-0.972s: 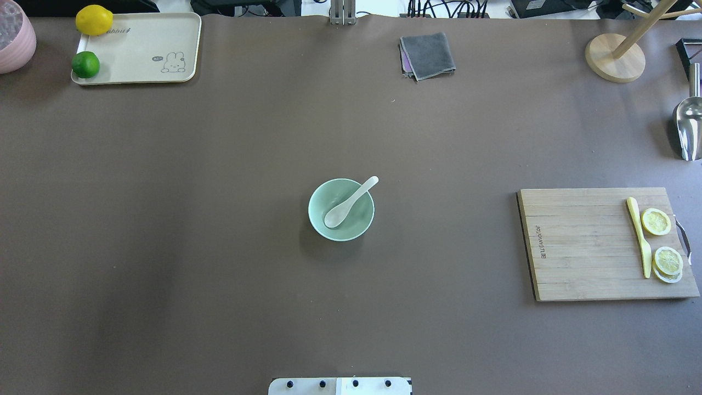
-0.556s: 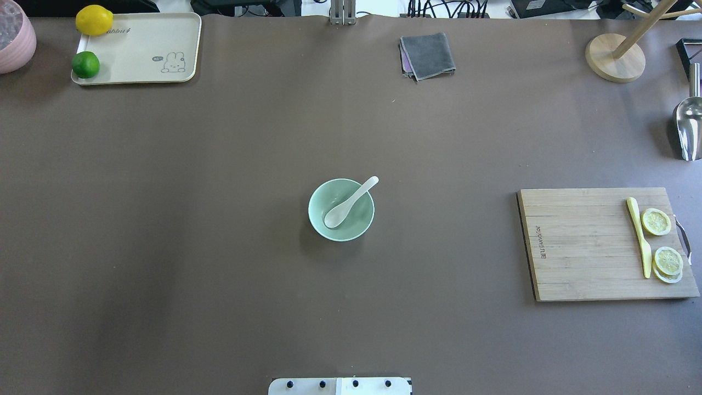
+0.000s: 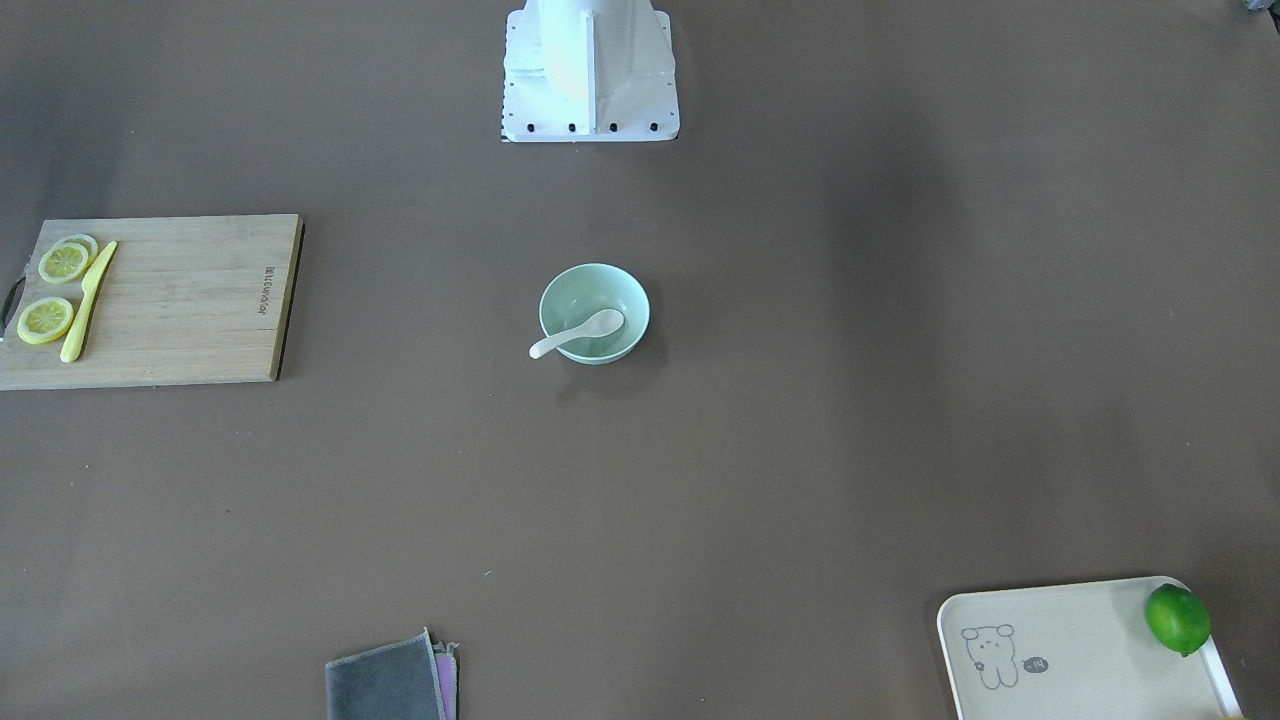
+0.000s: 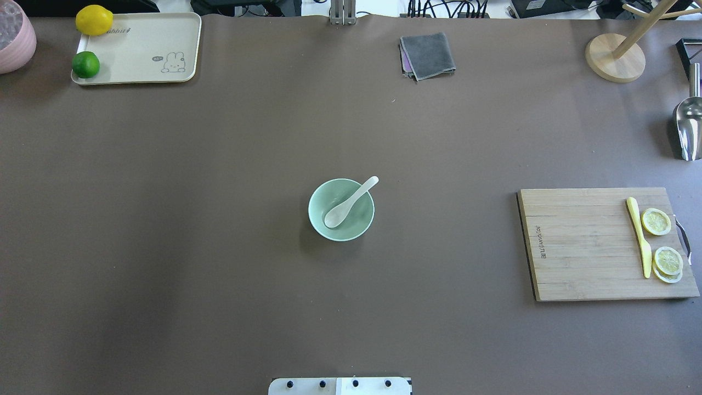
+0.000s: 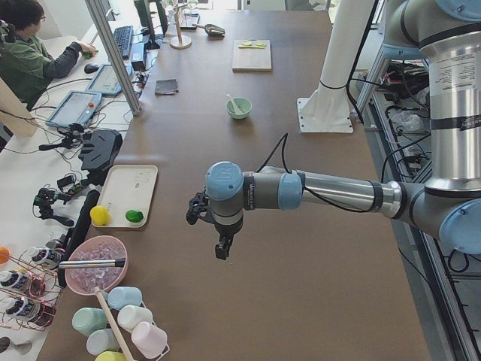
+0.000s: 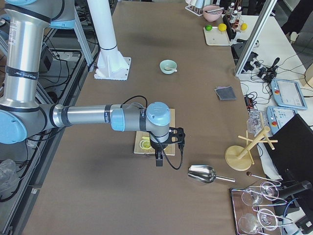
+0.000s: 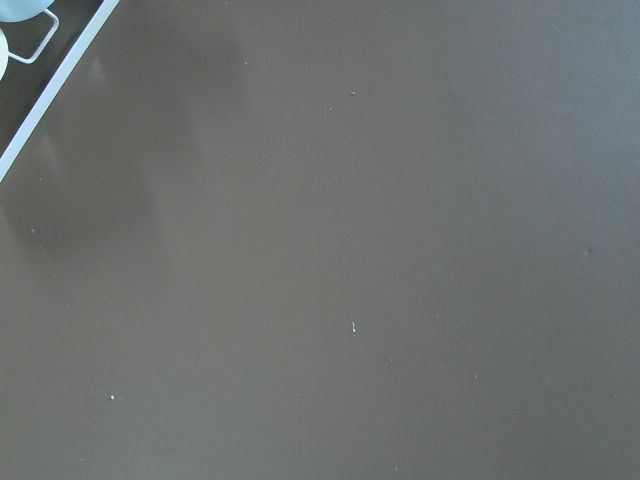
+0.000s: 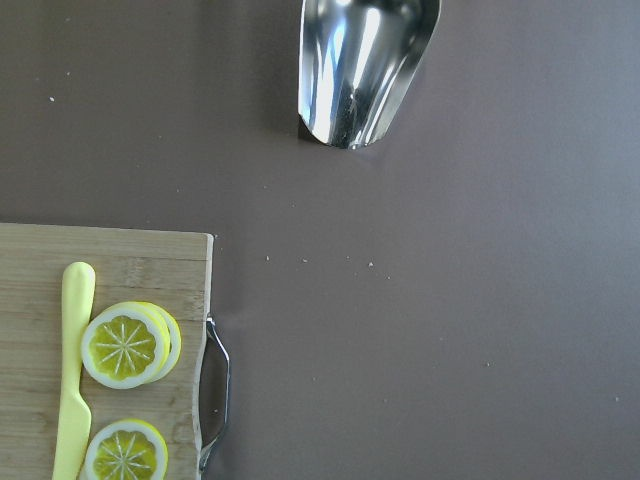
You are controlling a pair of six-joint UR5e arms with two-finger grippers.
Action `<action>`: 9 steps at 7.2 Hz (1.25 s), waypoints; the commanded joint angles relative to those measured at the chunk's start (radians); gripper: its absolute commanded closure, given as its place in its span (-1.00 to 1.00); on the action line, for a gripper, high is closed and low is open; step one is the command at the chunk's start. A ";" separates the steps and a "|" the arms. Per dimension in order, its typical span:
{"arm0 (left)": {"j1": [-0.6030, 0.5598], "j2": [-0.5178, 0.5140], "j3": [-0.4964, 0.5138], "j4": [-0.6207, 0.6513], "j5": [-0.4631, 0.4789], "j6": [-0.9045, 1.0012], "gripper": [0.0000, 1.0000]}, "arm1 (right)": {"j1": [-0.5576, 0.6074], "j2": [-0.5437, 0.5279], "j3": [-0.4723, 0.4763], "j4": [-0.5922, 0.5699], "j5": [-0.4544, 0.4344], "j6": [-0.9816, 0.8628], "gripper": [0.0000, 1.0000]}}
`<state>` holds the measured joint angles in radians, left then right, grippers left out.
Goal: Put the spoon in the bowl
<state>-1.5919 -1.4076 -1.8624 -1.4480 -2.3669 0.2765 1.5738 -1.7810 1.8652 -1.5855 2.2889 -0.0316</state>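
Note:
The pale mint-green bowl [image 4: 351, 229] stands at the table's middle; it also shows in the front-facing view [image 3: 580, 288]. The white spoon [image 4: 348, 204] lies in it, scoop down inside, handle resting on the rim and sticking out toward the far right [image 3: 578, 335]. Neither gripper is in the overhead or front-facing view. The left gripper [image 5: 222, 250] hangs over bare table far off to the bowl's left, seen only from the side. The right gripper [image 6: 158, 160] hangs above the cutting board's outer end, seen only from the side. I cannot tell whether either is open or shut.
A wooden cutting board [image 4: 581, 244] at the right holds a yellow knife [image 4: 639, 237] and lemon slices [image 4: 656, 221]. A metal scoop [image 4: 688, 129], a wooden stand [image 4: 614, 57], a grey cloth [image 4: 428, 55] and a tray [image 4: 148, 49] with a lemon and a lime sit along the edges.

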 commanded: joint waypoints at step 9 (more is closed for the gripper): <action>-0.002 0.007 -0.012 -0.003 0.002 0.001 -0.95 | -0.005 -0.017 -0.031 0.019 0.058 -0.113 -1.00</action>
<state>-1.5935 -1.4021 -1.8741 -1.4500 -2.3630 0.2777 1.5693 -1.7969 1.8349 -1.5671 2.3317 -0.1426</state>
